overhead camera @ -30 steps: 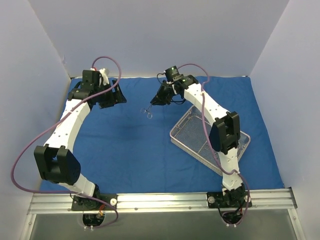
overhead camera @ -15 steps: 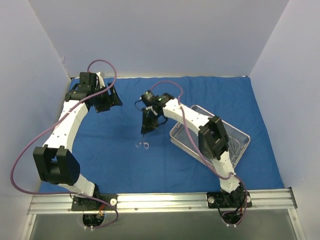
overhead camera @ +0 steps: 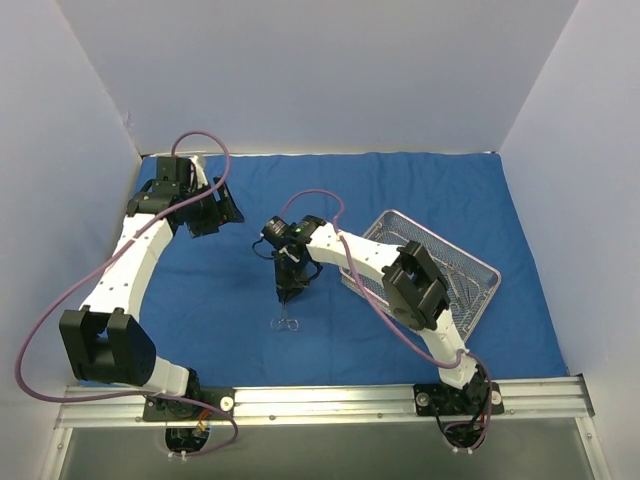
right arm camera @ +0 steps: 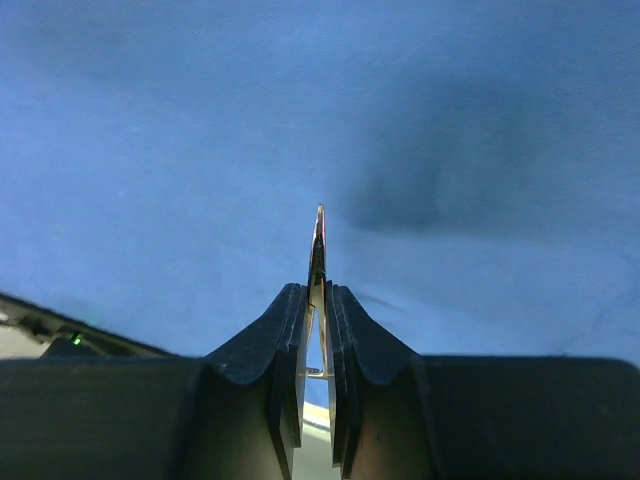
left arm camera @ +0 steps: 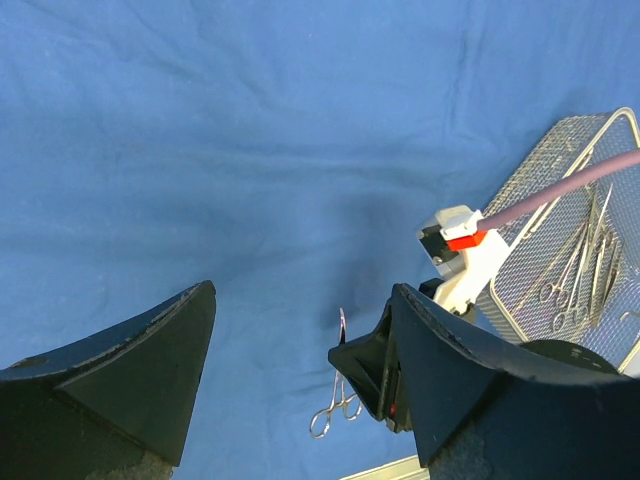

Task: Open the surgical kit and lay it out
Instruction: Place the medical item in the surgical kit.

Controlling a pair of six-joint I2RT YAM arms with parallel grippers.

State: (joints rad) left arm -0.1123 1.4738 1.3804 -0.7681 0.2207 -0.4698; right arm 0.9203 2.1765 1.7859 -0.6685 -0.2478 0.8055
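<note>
While the right gripper (overhead camera: pixel 288 292) pinches a slim steel clamp (overhead camera: pixel 285 320) near its tips, the ring handles hang low over the blue cloth (overhead camera: pixel 200 290), which lies spread flat. The clamp is near the cloth's middle, left of the wire tray (overhead camera: pixel 445 241). Whether the rings touch the cloth cannot be told. More instruments (left arm camera: pixel 580 265) lie inside the tray. The left gripper (overhead camera: pixel 213 208) hovers over the cloth's far left part, jaws wide apart and holding nothing.
</note>
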